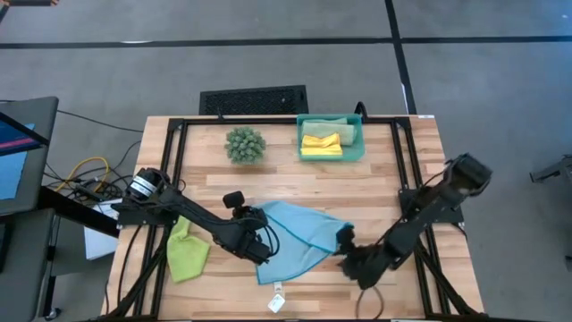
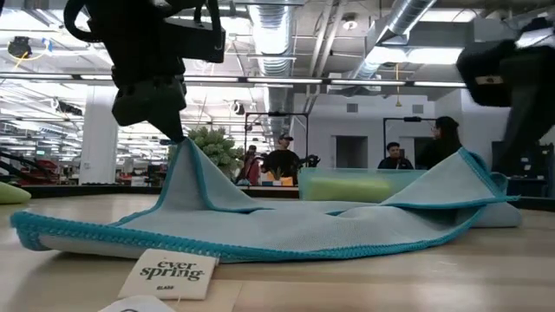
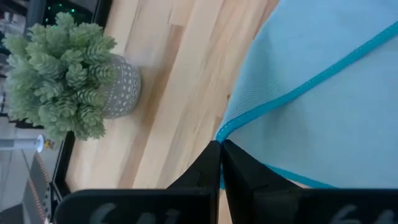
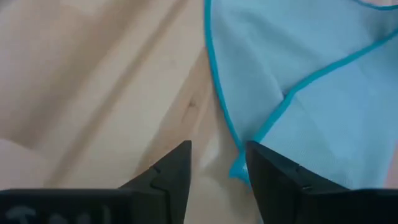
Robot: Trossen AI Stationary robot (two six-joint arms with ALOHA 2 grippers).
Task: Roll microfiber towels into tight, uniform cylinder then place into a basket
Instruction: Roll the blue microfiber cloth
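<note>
Here, I see the light blue towel (image 1: 299, 234) lying partly folded on the wooden table (image 1: 384, 179), between my two arms. My left gripper (image 3: 220, 148) is pinched tight on the towel's teal-stitched edge, lifting it into a peak. My right gripper (image 4: 217, 158) hovers with fingers apart over the towel's other corner. The teal basket (image 1: 356, 134) holds a yellow towel (image 1: 322, 144).

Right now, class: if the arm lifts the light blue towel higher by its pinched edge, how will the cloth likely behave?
Probably floppy: the light blue towel already drapes in a tent from the left gripper, shut on its edge. Likely light, since one small pinch raises it. It may drag rather than slide, because most of it lies creased on the table.
</note>
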